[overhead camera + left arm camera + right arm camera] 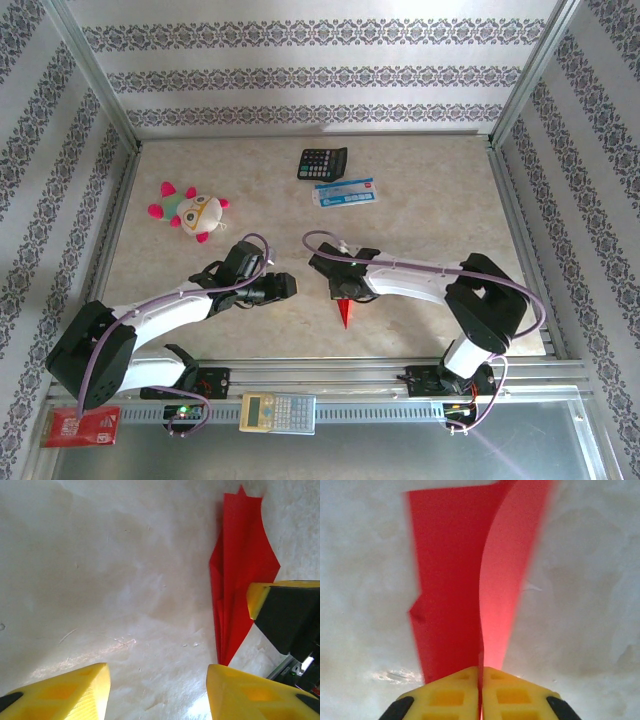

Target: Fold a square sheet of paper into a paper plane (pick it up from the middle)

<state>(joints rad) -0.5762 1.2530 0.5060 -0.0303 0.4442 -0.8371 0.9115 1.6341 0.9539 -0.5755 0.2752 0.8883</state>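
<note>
Top external view: the desk (440,170) carries the work at its near centre, where the left arm (170,310) reaches in from the left and the right arm (420,280) from the right. The paper plane (346,315) is a narrow red dart. Its long axis runs roughly far to near, with the pointed tip toward the arm bases and the wider end under the right claw (340,292). The left claw (283,287) sits just beside it on the left, apart from the paper. Right wrist view: the right claw (481,680) is closed, its two fingers pressed together on the centre fold of the paper plane (445,580). One flap lies flat on the desk and the other stands up in a curve. Left wrist view: the left claw (157,670) is open, with bare desk between its fingers and nothing gripped. The paper plane (240,575) lies ahead and to that claw's right, its length running away from the claw and its narrow tip just beyond the right-hand finger (250,695). The right arm is the nearer one and already holds the paper. Judgement: any assisting move by the left claw calls for travel to its right, approaching the fold line side-on rather than along it.
</note>
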